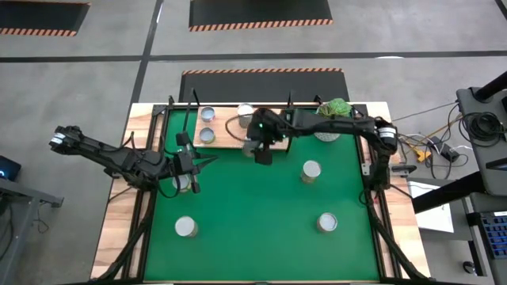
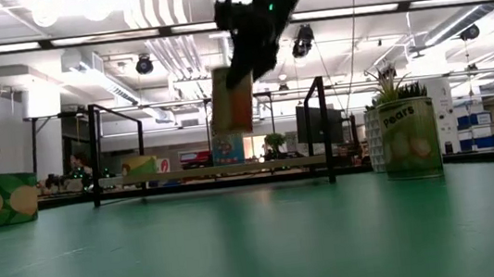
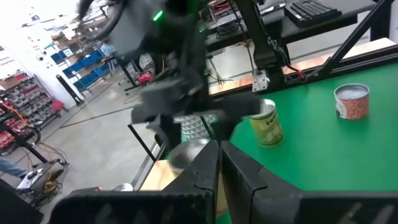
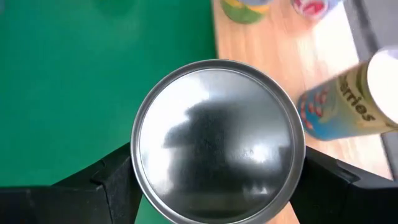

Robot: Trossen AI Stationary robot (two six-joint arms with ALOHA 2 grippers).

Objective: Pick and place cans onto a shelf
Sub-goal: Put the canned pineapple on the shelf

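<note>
My right gripper (image 1: pixel 260 150) is shut on a can (image 2: pixel 232 101) with a shiny silver top (image 4: pixel 217 140), above the green mat just in front of the shelf (image 1: pixel 238 131). The shelf is a light-wood board with black end frames; three cans (image 1: pixel 207 115) (image 1: pixel 206 136) (image 1: pixel 245 113) stand on it. My left gripper (image 1: pixel 198 162) is shut and empty over the mat's left part, next to a can (image 1: pixel 184 184) standing on the mat. More cans stand on the mat (image 1: pixel 311 171) (image 1: pixel 327 223) (image 1: pixel 186 228). My right gripper pinches the can between its two fingers (image 4: pixel 112 180), one on each opposite side of the can, just below the top rim (image 4: pixel 138 155). The fingers come from above, pointing down. The can hangs below the gripper, slightly tilted and lifted clear of the mat.
A white pot with a green plant (image 1: pixel 334 111) stands at the shelf's right end. The shelf's black uprights (image 2: pixel 325 129) (image 2: pixel 95 156) rise at both ends. The green mat (image 1: pixel 253 222) has open room in its near middle. In the low view, cans stand at left (image 2: pixel 2 199) and right (image 2: pixel 410 138).
</note>
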